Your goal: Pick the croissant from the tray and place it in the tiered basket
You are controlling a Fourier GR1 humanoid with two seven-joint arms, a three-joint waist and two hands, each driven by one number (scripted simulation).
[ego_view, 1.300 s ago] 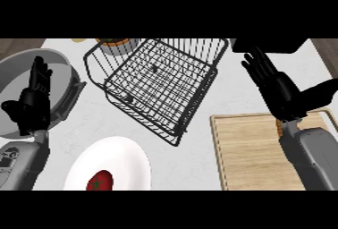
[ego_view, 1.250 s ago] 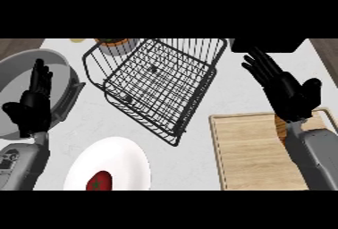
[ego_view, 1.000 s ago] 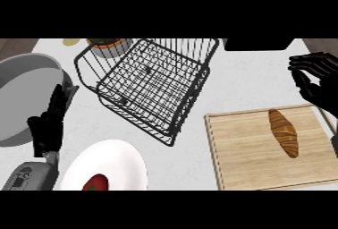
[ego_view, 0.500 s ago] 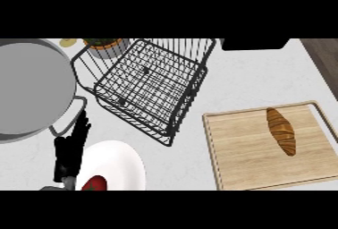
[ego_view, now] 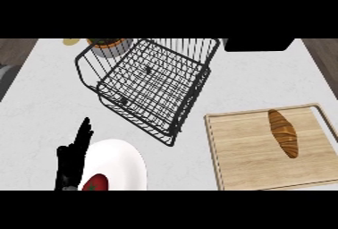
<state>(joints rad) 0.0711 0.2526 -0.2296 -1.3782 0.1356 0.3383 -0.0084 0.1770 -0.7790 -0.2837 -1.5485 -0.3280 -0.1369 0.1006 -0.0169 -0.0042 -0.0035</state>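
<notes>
A brown croissant lies lengthwise on the right half of a wooden tray at the right of the counter. The black wire tiered basket stands tilted in the upper middle, left of the tray, with nothing in it. My left hand shows at the lower left, fingers straight and pointing up, beside a white plate and far from the croissant. No right hand shows in the head view.
A white plate with a red item on it sits at the bottom left, touching the left hand's side. A pot with an orange rim stands behind the basket. A dark object sits at the far edge.
The view has barely changed, but the grey pan at the left has left the picture. The right hand has moved out of view, uncovering the croissant. The left hand sits lower.
</notes>
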